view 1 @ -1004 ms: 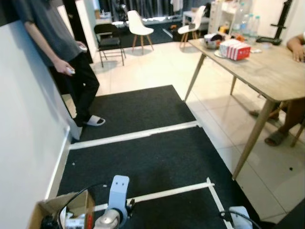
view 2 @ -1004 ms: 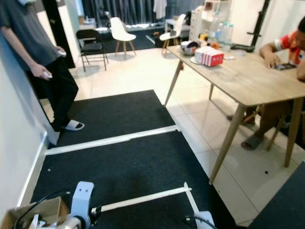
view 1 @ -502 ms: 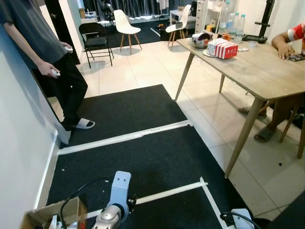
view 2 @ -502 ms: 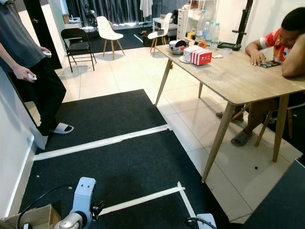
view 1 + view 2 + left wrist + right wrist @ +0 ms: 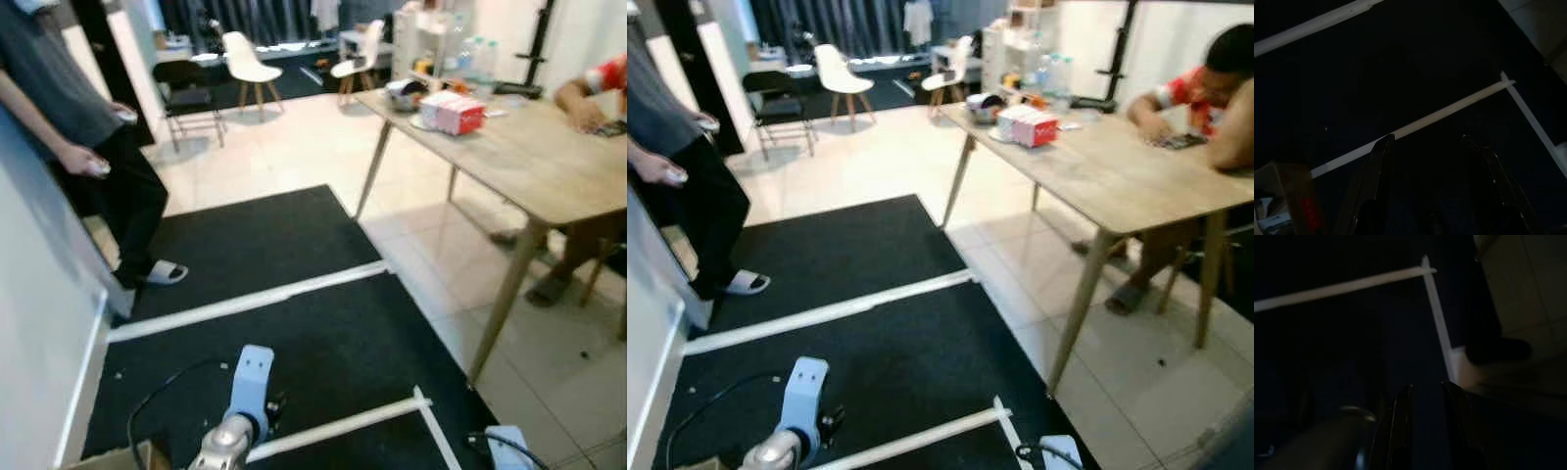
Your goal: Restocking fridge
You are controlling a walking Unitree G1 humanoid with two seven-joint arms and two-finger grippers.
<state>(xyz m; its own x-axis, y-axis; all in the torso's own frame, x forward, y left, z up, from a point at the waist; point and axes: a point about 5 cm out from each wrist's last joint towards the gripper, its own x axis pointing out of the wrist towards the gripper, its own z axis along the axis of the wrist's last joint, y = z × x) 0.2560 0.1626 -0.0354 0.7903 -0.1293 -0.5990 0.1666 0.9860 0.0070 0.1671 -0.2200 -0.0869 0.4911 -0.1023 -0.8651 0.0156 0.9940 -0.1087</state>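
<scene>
Left gripper [image 5: 1425,139] hangs wide apart above the black mat [image 5: 323,333]; right gripper [image 5: 1425,389] is narrow over the white tape [image 5: 1437,318].

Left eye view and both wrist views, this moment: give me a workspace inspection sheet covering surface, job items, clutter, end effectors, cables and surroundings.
Surface: black mat crossed by white tape lines, pale tiles beyond.
Job's things: cardboard box with packets inside, on the mat beside the left arm; fridge nothing seen.
Clutter: red-and-white carton, bowl and bottles on the wooden table.
End effectors: left end effector open, hanging over the mat, holding nothing; right end effector fingers nearly together, also idle.
Cables: black cable looping at the left arm.
Surroundings: one person standing against the wall, another seated at the table; chairs behind.
</scene>
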